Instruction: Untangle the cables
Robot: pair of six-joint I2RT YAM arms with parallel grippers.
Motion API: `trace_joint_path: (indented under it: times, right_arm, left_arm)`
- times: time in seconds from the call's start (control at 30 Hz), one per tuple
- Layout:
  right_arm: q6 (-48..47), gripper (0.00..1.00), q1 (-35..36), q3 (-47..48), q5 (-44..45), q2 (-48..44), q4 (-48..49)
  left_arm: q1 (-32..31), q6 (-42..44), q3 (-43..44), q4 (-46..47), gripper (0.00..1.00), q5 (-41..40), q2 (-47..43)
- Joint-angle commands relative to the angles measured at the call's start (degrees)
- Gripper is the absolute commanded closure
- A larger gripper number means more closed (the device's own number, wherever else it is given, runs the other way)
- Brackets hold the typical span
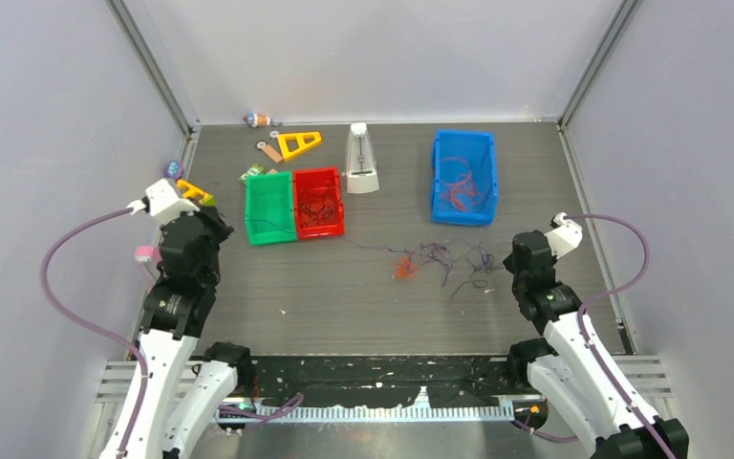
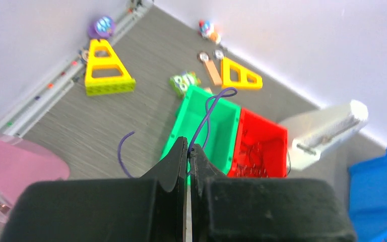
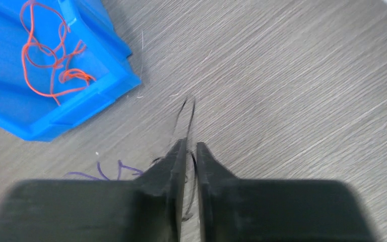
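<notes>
Blue bin (image 1: 461, 218): orange-red cables (image 1: 456, 186) | red bin (image 1: 318, 232): dark strands (image 1: 317, 203) (tangled)

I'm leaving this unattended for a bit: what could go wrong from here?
1. The purple cable is pinched only at the left gripper's tips; it may slip or spring outside the green bin.
2. The right gripper's black cable may be snagged in the clump, so pulling could drag it.
</notes>
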Motion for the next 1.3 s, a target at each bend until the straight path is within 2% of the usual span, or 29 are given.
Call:
trace_joint_path:
  times: [0.0, 0.03, 0.07, 0.13, 0.2, 0.27, 0.37, 0.47, 0.6, 0.77, 0.83, 0.9, 0.93, 0.97, 1.03, 1.13, 1.23, 1.27]
  right_arm:
    - [-7.51, 0.61, -0.45, 1.27, -10.71, -0.45, 5.05]
    - [-12.15, 0.34, -0.41, 1.38, -15.58, -0.42, 6.64]
    - [-13.84, 0.14, -0.40, 1.23, -25.52, -0.34, 10.12]
    - [-16.69, 0.00, 0.03, 0.67, -37.49, 0.05, 14.47]
    - [-18.91, 0.04, 2.81, 3.10, -41.03, 1.89, 14.16]
    - [-22.94, 0.05, 8.61, 6.18, -39.44, 4.42, 12.24]
    - [-25.64, 0.05, 17.64, 8.87, -36.03, 8.20, 13.12]
    - [-28.60, 0.05, 25.21, 13.60, -32.89, 16.04, 13.41]
    - [-30.92, 0.05, 30.52, 20.99, -26.12, 28.06, 11.23]
    - [-31.02, 0.05, 34.91, 25.21, -19.29, 41.57, 8.59]
    - [-29.33, 0.04, 35.24, 25.64, -17.05, 45.39, 7.67]
    - [-26.01, 0.00, 34.56, 25.16, -12.48, 48.15, 6.56]
    - [-24.90, 0.04, 33.80, 24.73, -11.49, 48.66, 6.15]
    - [-22.63, 0.12, 31.14, 23.12, -11.84, 48.98, 6.36]
    - [-19.40, 0.21, 25.32, 18.57, -15.99, 47.17, 8.82]
    - [-16.09, 0.28, 15.77, 12.37, -23.98, 40.45, 14.96]
    - [-13.77, 0.39, 12.27, 8.47, -22.66, 35.06, 15.88]
    - [-13.63, 0.47, 11.50, 7.90, -22.32, 33.03, 16.30]
  left_arm:
    - [2.03, -1.35, 4.76, 0.65, 1.00, -0.57, -2.34]
    - [2.06, -0.44, 4.47, 3.25, 1.00, 4.51, -2.52]
    - [2.08, -0.33, 4.17, 5.69, 1.00, 9.48, -2.43]
    - [2.03, -0.22, 3.73, 10.07, 1.00, 19.41, -1.47]
    - [1.99, -0.23, 4.74, 11.07, 1.00, 25.60, 0.41]
    - [1.99, -0.11, 6.31, 10.67, 1.00, 27.53, 2.19]
    - [1.99, 1.19, 8.63, 9.34, 1.00, 27.49, 3.38]
    - [1.99, 1.86, 11.17, 7.54, 1.00, 25.25, 3.62]
    - [1.99, 2.98, 15.00, 4.72, 1.00, 23.68, 4.57]
    - [1.97, 4.42, 19.02, 1.96, 1.00, 20.32, 5.30]
    - [2.02, 6.19, 20.59, 0.21, 1.00, 16.68, 5.49]
    - [2.26, 7.21, 23.59, -4.10, 1.00, 8.28, 5.92]
    - [2.71, 7.95, 25.58, -5.97, 1.00, 4.55, 6.23]
    - [3.33, 8.40, 26.66, -7.46, 1.00, 0.93, 6.33]
    - [5.66, 8.95, 27.57, -8.86, 1.00, -3.21, 5.85]
    - [8.82, 8.33, 26.58, -8.68, 1.00, -5.59, 4.55]
    - [10.52, 6.45, 24.97, -8.68, 1.00, -5.87, 3.55]
    - [10.64, 5.69, 24.15, -8.19, 1.00, -4.51, 3.16]
